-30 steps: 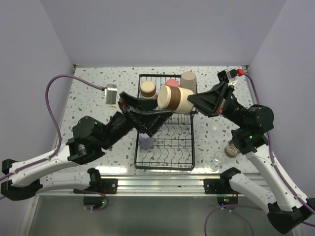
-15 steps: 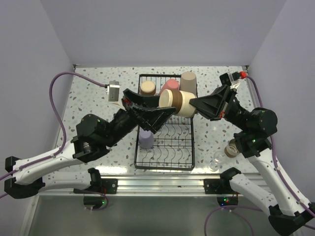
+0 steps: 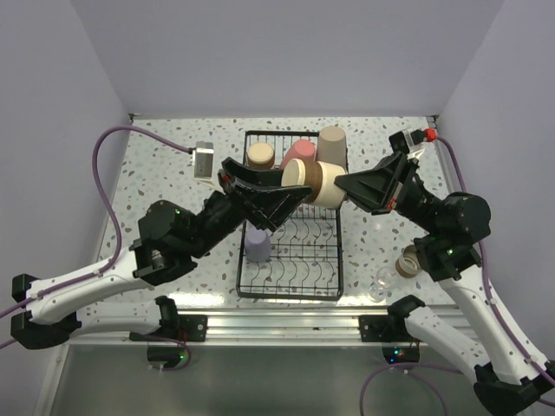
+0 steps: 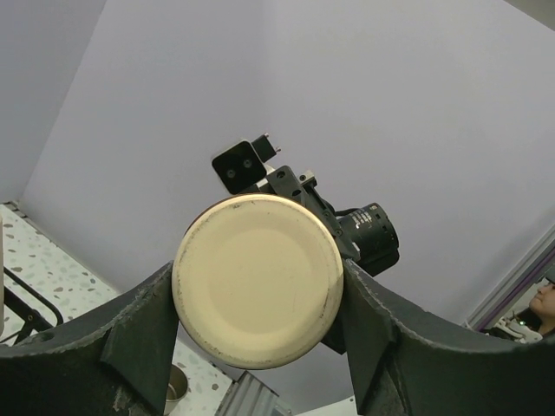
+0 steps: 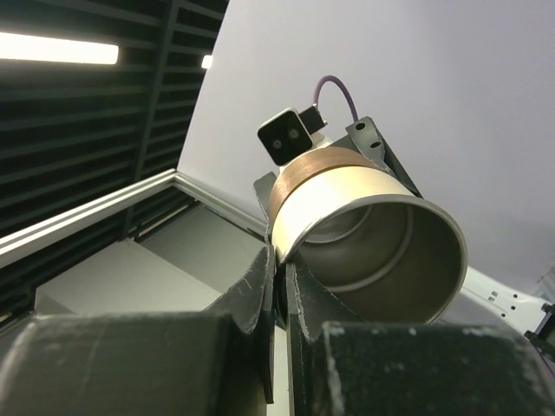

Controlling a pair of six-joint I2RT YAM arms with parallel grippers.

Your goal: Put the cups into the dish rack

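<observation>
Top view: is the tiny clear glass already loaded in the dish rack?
No, the clear glass stands on the table to the right of the dish rack, outside its wires.

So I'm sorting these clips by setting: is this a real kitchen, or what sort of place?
Probably a lab robot cell, not a kitchen: plain walls box in a speckled table, arms are bolted to its rail, a rack between them.

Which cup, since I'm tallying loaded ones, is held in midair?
The cream, brown-banded cup, sideways above the dish rack; the others sit in it or on the table.
</observation>
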